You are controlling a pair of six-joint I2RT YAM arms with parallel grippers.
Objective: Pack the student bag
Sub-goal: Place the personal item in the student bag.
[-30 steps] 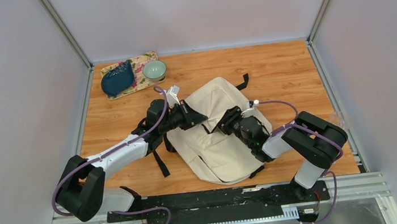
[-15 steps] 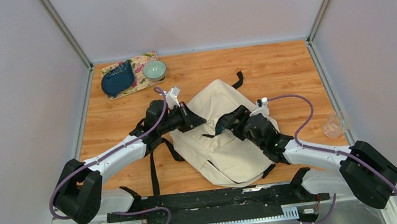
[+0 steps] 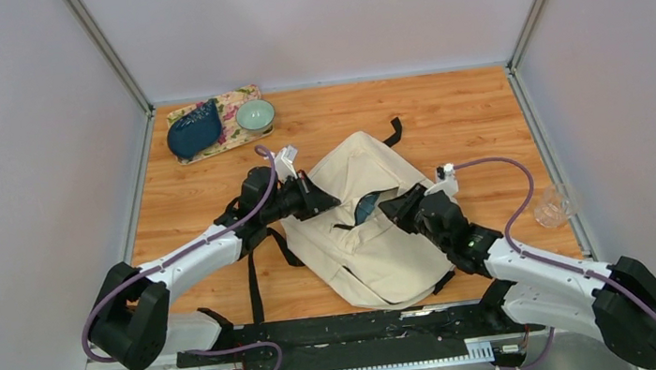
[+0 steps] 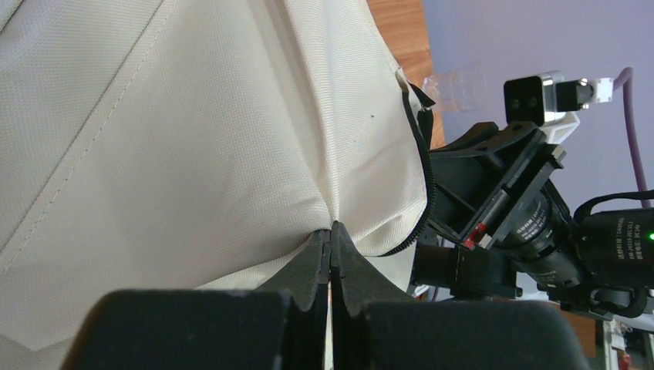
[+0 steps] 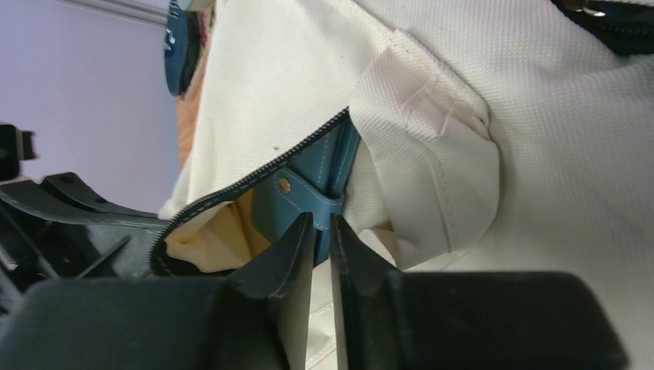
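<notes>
Top external: cream fabric backpack with black straps (image 3: 352, 257) lies centre-frame. Your left gripper (image 4: 332, 230) pinches its cloth at 10 o'clock; right gripper (image 5: 318, 225), 3 o'clock, closes in front of a blue leathery pouch (image 5: 307, 183).

Robotics lab test cell, plain lilac-grey wall panels (image 3: 332, 15) on three sides, aluminium frame posts (image 3: 105, 52) at the corners, wood-grain tabletop (image 3: 466, 111), two cabled robot arms (image 3: 191, 254) bolted to a black rail (image 3: 352, 331) on slotted metal extrusion (image 3: 328, 366).
</notes>
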